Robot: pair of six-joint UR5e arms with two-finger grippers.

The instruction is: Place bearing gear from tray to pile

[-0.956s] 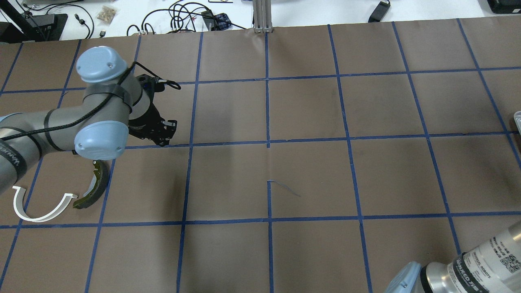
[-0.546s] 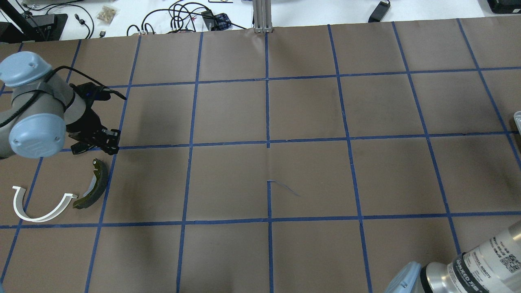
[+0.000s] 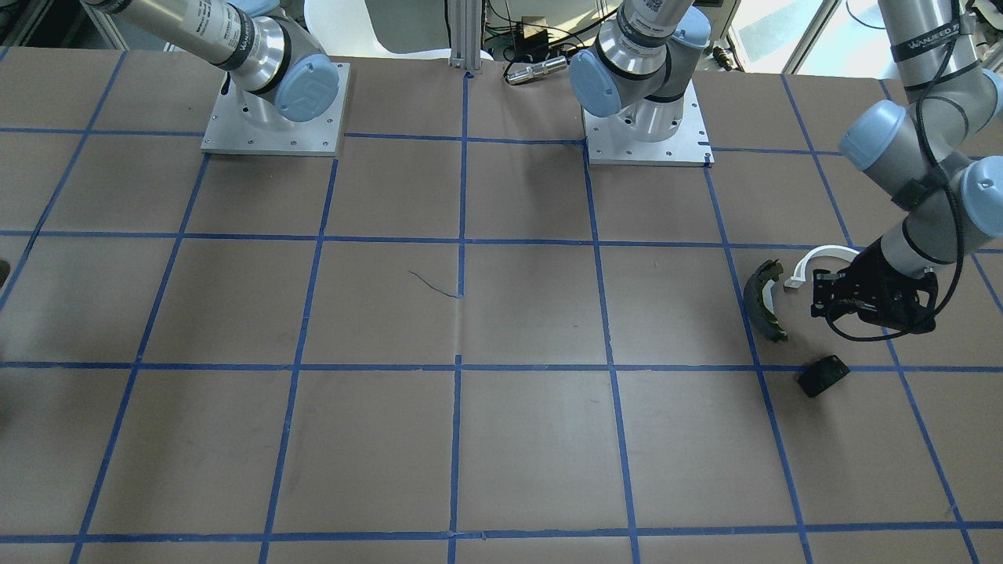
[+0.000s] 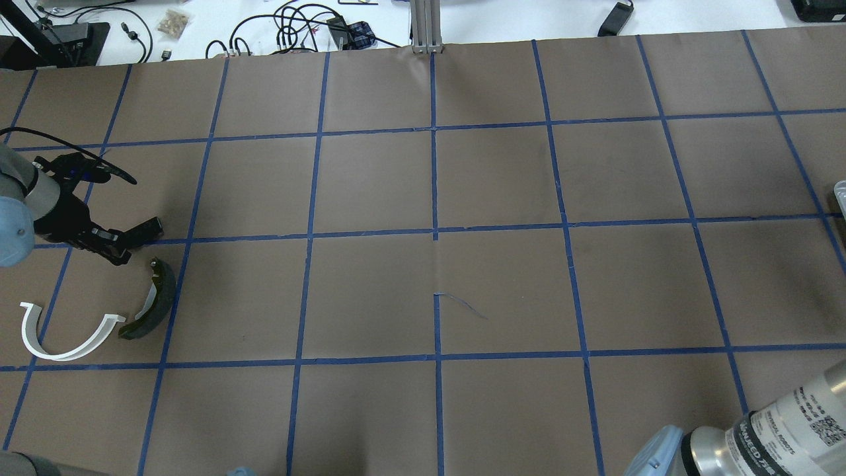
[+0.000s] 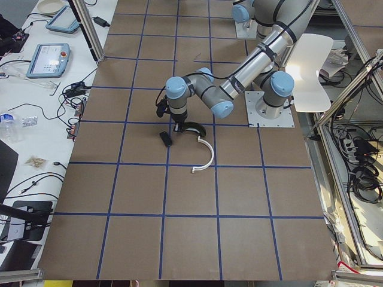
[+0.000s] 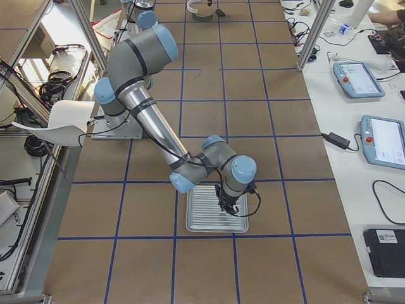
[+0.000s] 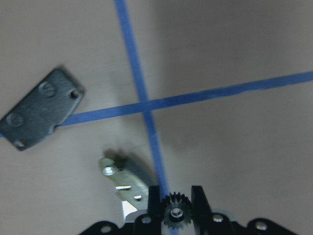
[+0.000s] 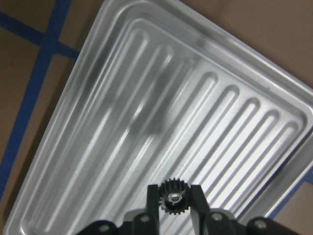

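My left gripper [image 7: 176, 201] is shut on a small black toothed bearing gear [image 7: 176, 215]. It hovers over the pile: a dark olive-edged brake shoe [image 4: 151, 301], a white half-ring arc [image 4: 63, 334] and a flat black plate [image 4: 144, 229]. In the overhead view the left gripper [image 4: 114, 250] sits just left of the plate and the shoe's upper end. My right gripper [image 8: 174, 193] is shut on a second black gear [image 8: 172, 201] above the ribbed silver tray [image 8: 122, 122].
The tray [image 6: 215, 218] lies near the middle of the table's near part, seen from the exterior right camera. Both arm bases [image 3: 646, 125] stand on metal plates. Brown paper with a blue tape grid covers the table.
My left arm has swung left across the table with the gear and now sits over the pile, next to the black plate. The pile parts have not moved.
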